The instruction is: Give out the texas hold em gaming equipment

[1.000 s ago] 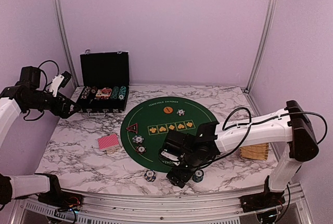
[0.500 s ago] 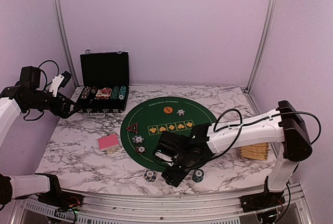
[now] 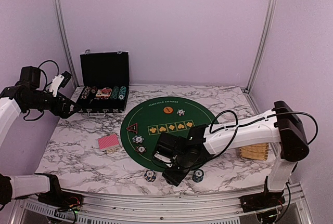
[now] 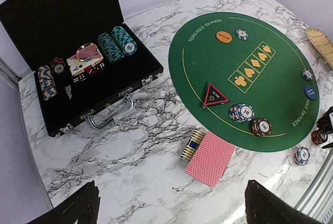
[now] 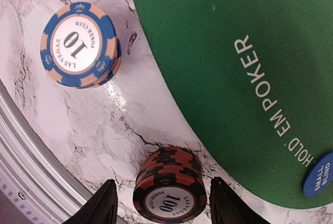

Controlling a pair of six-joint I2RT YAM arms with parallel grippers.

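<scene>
Your right pincer (image 5: 164, 206) is down at the near edge of the desk (image 5: 93, 125), fingers apart, one on each side of the red 100 stack (image 5: 169, 193). A gap shows on the left and a thinner one on the right, so I judge nothing is clamped yet. That straddle looks set up for a squeeze across the stack's width.

The stack stands on bare marble just off the mat (image 5: 218, 52), near the blue button (image 5: 318, 174). The 10 stack (image 5: 80, 44) stands apart from it along the same rim. Both read as player piles set outside the felt.

Your left pincer (image 4: 170, 195) hangs high over the left side, fingers wide and holding nothing. It is likely parked clear of the work, looking over the case (image 4: 62, 21), the cards (image 4: 210, 157) and the mat.
</scene>
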